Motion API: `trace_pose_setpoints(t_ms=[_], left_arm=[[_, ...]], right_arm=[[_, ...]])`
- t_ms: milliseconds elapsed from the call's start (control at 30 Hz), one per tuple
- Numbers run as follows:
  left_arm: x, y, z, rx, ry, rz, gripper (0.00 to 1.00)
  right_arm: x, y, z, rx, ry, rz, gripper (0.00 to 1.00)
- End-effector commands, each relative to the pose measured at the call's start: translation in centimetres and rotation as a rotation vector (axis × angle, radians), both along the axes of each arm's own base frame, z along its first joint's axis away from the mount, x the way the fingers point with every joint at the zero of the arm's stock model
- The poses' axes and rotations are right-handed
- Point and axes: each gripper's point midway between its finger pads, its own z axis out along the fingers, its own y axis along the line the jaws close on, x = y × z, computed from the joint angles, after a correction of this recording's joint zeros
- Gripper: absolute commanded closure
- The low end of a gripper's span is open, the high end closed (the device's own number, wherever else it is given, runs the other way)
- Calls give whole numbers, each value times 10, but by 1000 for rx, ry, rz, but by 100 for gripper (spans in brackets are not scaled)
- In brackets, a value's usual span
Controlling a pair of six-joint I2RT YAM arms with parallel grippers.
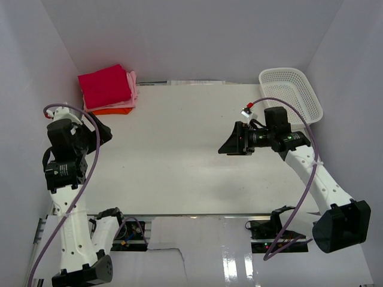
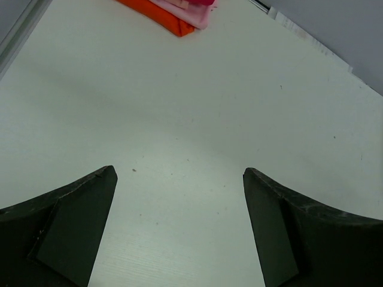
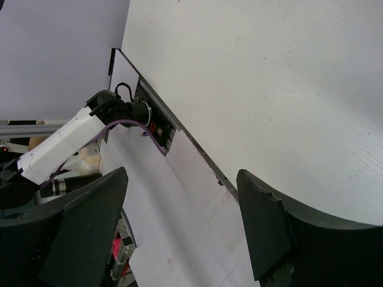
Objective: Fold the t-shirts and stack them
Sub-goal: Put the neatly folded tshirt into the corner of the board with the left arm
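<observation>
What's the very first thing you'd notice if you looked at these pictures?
The bright pile of folded t-shirts in the table's far left corner, with the crimson-red shirt on top, pink ones under it and the orange shirt at the bottom. Next, the white lattice basket at the far right corner. The left gripper and the right gripper both hang open and empty over the white table.

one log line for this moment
t-shirts: stacked far left | left gripper: open, empty | right gripper: open, empty
</observation>
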Motion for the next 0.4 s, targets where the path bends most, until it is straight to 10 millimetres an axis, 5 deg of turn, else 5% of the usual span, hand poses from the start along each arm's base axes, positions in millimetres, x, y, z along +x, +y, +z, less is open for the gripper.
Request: trace_pose_setpoints(t_ms=[0,367], left_arm=[[-10,-2,-12,10,53,-14,2],[-12,-4,-20,-19,64,-6,2]], right_arm=[[-5,-1,4,4,-15,-1,20],[-9,-2,4,5,-14,-1,20]])
